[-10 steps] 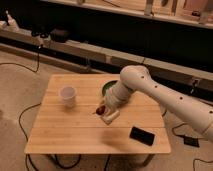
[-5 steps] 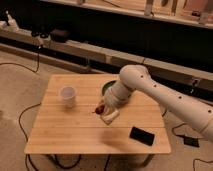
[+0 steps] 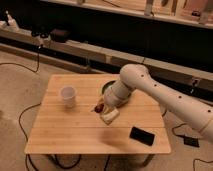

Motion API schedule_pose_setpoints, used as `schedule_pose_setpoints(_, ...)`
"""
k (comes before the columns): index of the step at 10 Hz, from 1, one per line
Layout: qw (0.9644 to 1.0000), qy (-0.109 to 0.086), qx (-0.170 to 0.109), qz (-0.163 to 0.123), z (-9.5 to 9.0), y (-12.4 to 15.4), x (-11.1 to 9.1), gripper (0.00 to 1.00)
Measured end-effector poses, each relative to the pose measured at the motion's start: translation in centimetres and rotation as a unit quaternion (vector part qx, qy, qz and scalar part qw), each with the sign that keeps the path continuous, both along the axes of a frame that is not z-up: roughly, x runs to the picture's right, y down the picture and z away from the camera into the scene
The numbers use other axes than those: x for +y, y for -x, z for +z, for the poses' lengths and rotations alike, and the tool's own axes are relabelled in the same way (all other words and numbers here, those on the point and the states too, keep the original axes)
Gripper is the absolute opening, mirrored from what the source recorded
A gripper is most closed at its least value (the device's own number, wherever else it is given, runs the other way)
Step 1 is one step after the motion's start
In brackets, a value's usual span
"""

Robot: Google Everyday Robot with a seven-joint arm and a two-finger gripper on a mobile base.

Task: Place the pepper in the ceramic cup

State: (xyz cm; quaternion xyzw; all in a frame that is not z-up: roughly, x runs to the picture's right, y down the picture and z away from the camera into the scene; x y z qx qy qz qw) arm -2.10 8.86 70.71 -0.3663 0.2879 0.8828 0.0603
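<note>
Gripping the pepper (image 3: 100,106), tool (image 3: 102,107) clenched above the table (image 3: 60,135) (ceramic cup (image 3: 68,96) well apart, leftward).

You see: pepper (image 3: 99,106) dark red, glossy, at gripper (image 3: 101,107) over table centre. Gripper dim, colour unclear. Ceramic cup (image 3: 68,96) white, plain, left of it. Table (image 3: 60,135) pale wood, lengthwise plank lines. Plate (image 3: 105,89) dark green, far side, behind arm (image 3: 165,97); arm off-white, plain. Block (image 3: 110,116) pale cream, near pepper. Slab (image 3: 142,135) black, near right.
</note>
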Motion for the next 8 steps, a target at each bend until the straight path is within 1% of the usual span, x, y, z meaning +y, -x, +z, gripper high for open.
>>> schedule_pose_setpoints(1, 0.9997, 0.002, -0.011, 0.023, 0.0, 0.8, -1.0, 0.17)
schedule_pose_setpoints(2, 0.9985, 0.005, -0.022, 0.050, 0.1, 1.7, -2.1, 0.17)
schedule_pose_setpoints(3, 0.9963, 0.012, -0.026, 0.081, 0.5, 2.4, -3.1, 0.17)
schedule_pose_setpoints(4, 0.9944, 0.019, -0.024, 0.101, 1.0, 2.8, -3.6, 0.17)
schedule_pose_setpoints(5, 0.9927, 0.025, -0.021, 0.116, 1.5, 3.3, -4.0, 0.17)
schedule_pose_setpoints(6, 0.9916, 0.030, -0.020, 0.124, 2.0, 4.1, -4.2, 0.17)
schedule_pose_setpoints(8, 0.9904, 0.032, -0.019, 0.133, 2.9, 5.7, -4.9, 0.17)
